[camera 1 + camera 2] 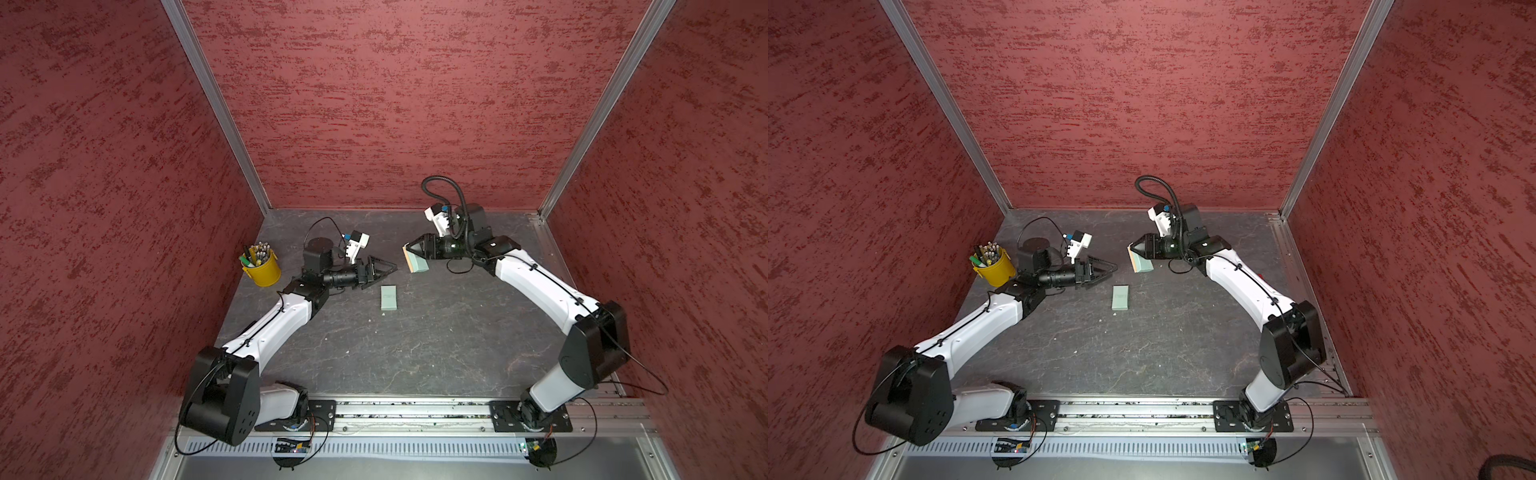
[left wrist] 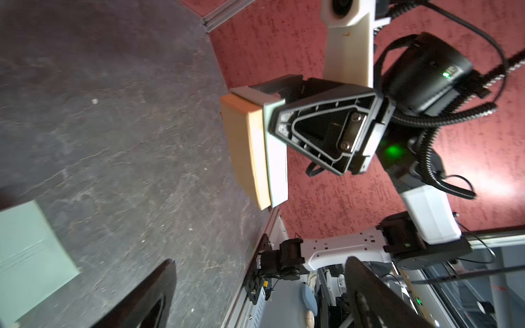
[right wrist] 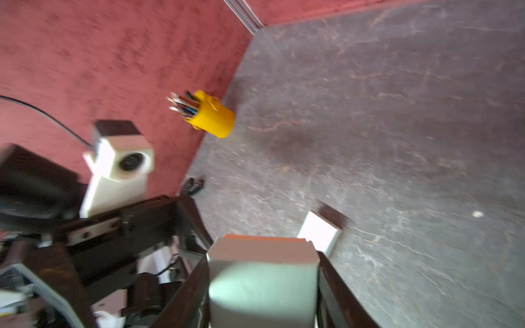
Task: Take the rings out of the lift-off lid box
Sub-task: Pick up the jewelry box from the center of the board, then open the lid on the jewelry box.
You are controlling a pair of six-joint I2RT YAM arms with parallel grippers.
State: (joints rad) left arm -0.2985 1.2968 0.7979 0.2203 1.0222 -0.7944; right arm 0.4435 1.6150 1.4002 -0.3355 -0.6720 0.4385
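Rings unseen, presumably in peach insert (image 2: pixel 241 147) of box (image 1: pixel 419 265), pinched tilted by right claw (image 1: pixel 409 250) above surface (image 1: pixel 436 340); lid (image 1: pixel 389 297) lies flat nearby. Left claw (image 1: pixel 390 270) spread, empty. Risk: tilt spills rings, scattering them

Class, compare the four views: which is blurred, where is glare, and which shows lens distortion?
Right wrist view: motion blur smears the other arm and the wall; the lid is blown out white. Left wrist view: mostly sharp, one glare patch on the wall. Both top views: sharp, evenly lit, wall edges splay outward.
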